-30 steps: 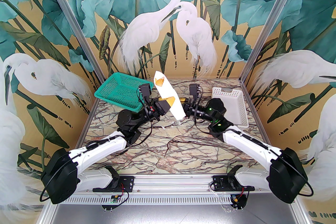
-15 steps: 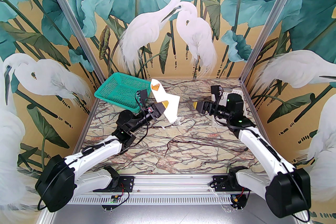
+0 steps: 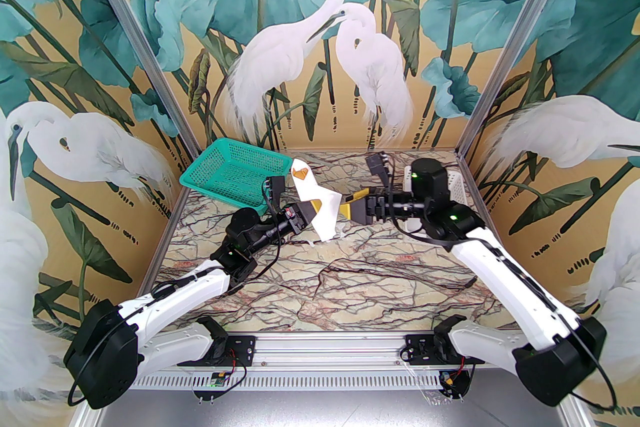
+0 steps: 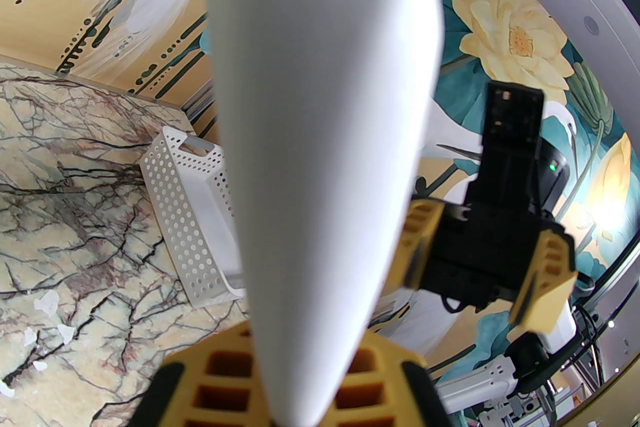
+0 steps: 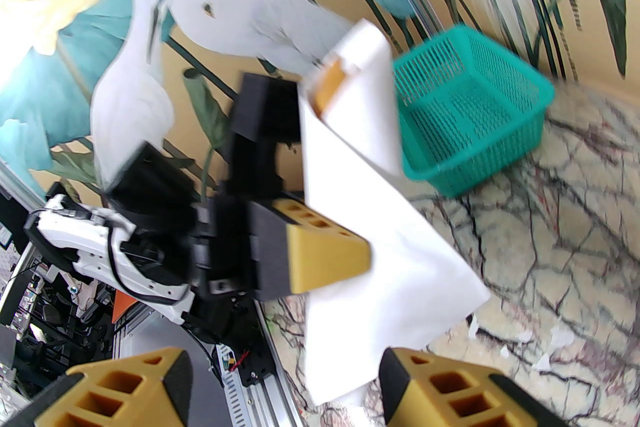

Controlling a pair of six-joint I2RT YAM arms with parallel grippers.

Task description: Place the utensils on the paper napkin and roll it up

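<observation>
Left pincer point(image 3: 315, 210) is clamped tight on the rolled paper napkin point(image 3: 327, 221), holding it off the bench point(image 3: 350, 285), long axis tilted up and away, utensils point(image 3: 301, 173) peeking from the top end. Right pincer point(image 3: 346, 207), spread wide and empty, faces the roll's lower end from just beside it on the right, probably ready to take hold there.

1. The top view looks down from high behind the arm bases point(image 3: 240, 347), far from the napkin point(image 3: 320, 209), taking in the whole worktop point(image 3: 350, 285).
2. The left wrist view sits right at the napkin's held end, looking along it toward the right claw point(image 4: 475, 295) and white basket point(image 4: 190, 225).
3. The right wrist view faces the napkin closely from the opposite side, green basket point(image 5: 470, 124) behind it.
4. All three share the napkin; the right wrist view also catches the left claw point(image 5: 360, 260).
</observation>
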